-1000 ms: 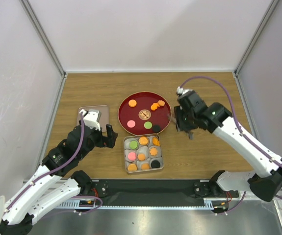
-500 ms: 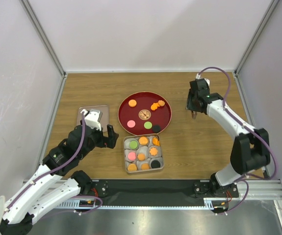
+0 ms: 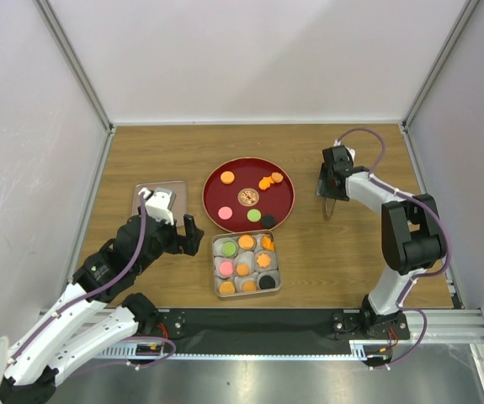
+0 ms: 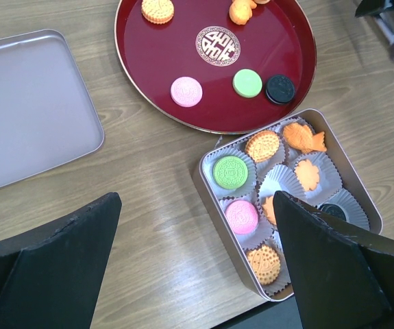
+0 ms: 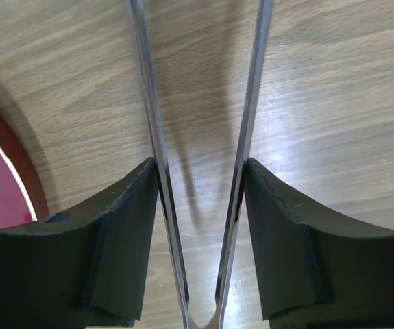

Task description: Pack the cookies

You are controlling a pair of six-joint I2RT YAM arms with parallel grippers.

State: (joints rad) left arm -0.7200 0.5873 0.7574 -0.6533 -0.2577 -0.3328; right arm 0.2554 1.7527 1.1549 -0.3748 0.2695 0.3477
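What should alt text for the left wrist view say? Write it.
A square tin of paper cups, most holding cookies, sits on a wooden table next to a round red tray with loose cookies. A grey metal tray lies left; the open left gripper frames the bottom.

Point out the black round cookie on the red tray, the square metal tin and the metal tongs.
Black round cookie (image 4: 279, 88): left wrist view, centre.
Square metal tin (image 3: 215, 263): top external view, left rim.
Metal tongs (image 5: 149, 103): right wrist view, left blade.
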